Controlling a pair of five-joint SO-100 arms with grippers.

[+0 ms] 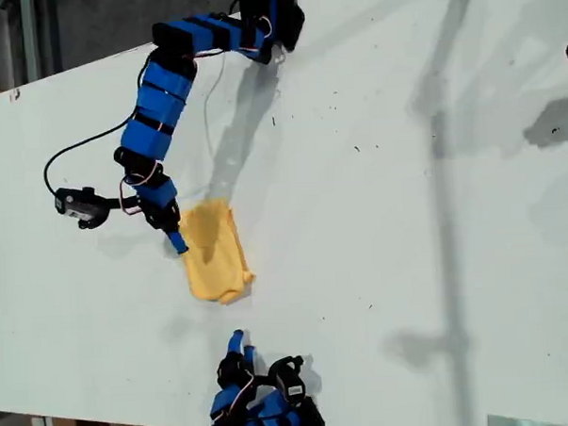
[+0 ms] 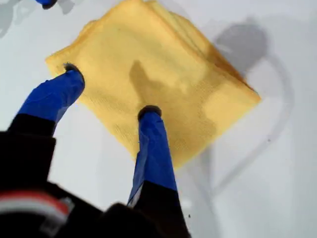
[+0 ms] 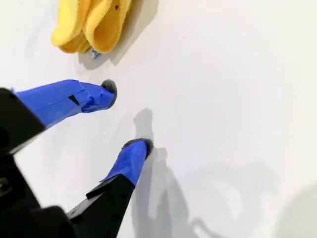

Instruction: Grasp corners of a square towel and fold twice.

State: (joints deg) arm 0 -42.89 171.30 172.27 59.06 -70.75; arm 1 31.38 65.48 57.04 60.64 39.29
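On the exterior view's left, my first tool [image 1: 175,238] hangs over the towel's [image 1: 216,251] edge nearest the surface's [image 1: 379,218] far-left corner in that view. The first wrist view shows its blue fingers [image 2: 153,144] spread wide, both tips over the cloth, pinching nothing.

The towel lies as a compact folded rectangle, several layers stacked, left of the surface's middle in the exterior view and closer to the near edge. Layered as it is, I judge both folds done, which would explain the open hold.

Just toward the near edge, my second tool [image 1: 241,343] sits apart from the cloth. The second wrist view shows its fingers [image 3: 130,159] spread over bare surface, with the towel's bunched folded end [image 3: 91,25] beyond them, untouched.
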